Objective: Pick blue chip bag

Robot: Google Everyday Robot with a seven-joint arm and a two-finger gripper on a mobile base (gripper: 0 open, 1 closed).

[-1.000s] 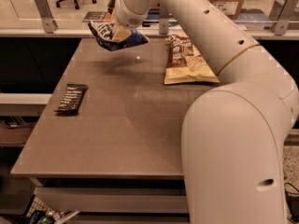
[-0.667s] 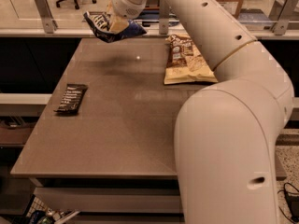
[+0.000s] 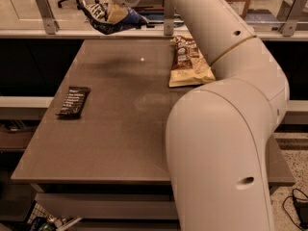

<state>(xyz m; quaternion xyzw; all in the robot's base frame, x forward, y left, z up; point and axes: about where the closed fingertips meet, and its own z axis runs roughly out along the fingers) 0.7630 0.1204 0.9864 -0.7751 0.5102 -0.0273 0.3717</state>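
The blue chip bag [image 3: 103, 19] is a crinkled dark-blue bag with white lettering. It hangs in the air above the far left part of the table, held by my gripper [image 3: 115, 14]. The gripper is shut on the bag's upper middle, and the bag sags to both sides of it. The arm [image 3: 216, 81] reaches in from the lower right and fills the right half of the view. The bag's shadow lies on the table below it.
A tan-yellow chip bag [image 3: 186, 61] lies on the brown table [image 3: 120, 143] at the far right, next to the arm. A slim black wrapped bar [image 3: 73, 101] lies near the left edge. A rail with metal posts [image 3: 43, 6] runs behind the table.
The gripper has lifted the blue chip bag higher and further back and left over the table. The bag's shadow has moved with it. The other items have not moved.
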